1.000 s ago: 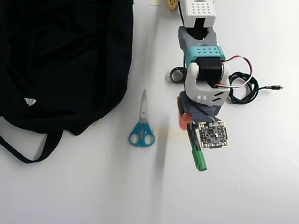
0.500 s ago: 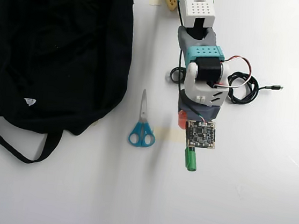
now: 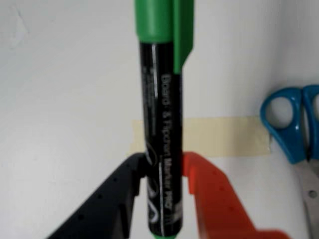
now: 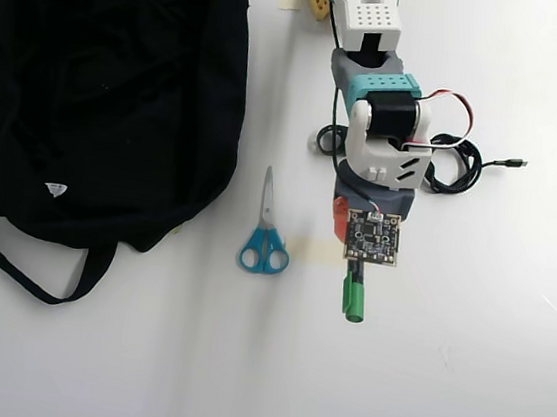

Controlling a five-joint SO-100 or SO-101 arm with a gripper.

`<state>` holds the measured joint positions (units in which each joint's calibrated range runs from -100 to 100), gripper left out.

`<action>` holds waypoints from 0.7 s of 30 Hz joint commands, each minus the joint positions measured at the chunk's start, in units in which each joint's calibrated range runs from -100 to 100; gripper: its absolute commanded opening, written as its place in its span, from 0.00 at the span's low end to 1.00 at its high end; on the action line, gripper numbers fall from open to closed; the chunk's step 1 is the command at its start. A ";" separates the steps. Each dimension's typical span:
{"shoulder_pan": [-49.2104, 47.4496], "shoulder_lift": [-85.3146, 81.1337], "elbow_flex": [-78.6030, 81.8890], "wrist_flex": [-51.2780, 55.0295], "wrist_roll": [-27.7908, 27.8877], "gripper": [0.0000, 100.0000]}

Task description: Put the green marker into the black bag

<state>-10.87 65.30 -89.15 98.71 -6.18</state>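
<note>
In the wrist view my gripper (image 3: 162, 172) is shut on the green marker (image 3: 160, 129), one black finger (image 3: 117, 199) and one orange finger (image 3: 212, 199) pinching its dark printed barrel, green cap pointing up the frame. From overhead the marker's (image 4: 352, 294) green cap sticks out below the wrist camera board, lifted over the white table; the gripper (image 4: 352, 245) itself is mostly hidden under the board. The black bag (image 4: 101, 88) lies far to the left, with its white logo patch and thin strap, well apart from the marker.
Blue-handled scissors (image 4: 266, 232) lie between the bag and the arm, also at the right edge in the wrist view (image 3: 291, 124). A strip of tape (image 3: 204, 137) is on the table under the marker. A coiled black cable (image 4: 460, 164) sits right of the arm.
The wrist has swung slightly left with the marker held, turning it from slanted to nearly straight down the overhead frame. Bag and scissors have not moved.
</note>
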 commanded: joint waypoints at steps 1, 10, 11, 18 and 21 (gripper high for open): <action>0.10 -1.73 -1.95 0.51 -0.01 0.02; 0.33 -16.42 21.68 -0.87 -0.11 0.02; 0.40 -18.66 25.00 -1.73 -0.11 0.02; 1.82 -31.94 44.59 -8.44 -0.17 0.02; 3.02 -36.58 52.13 -11.63 -0.11 0.02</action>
<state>-9.18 36.99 -43.40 90.30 -6.28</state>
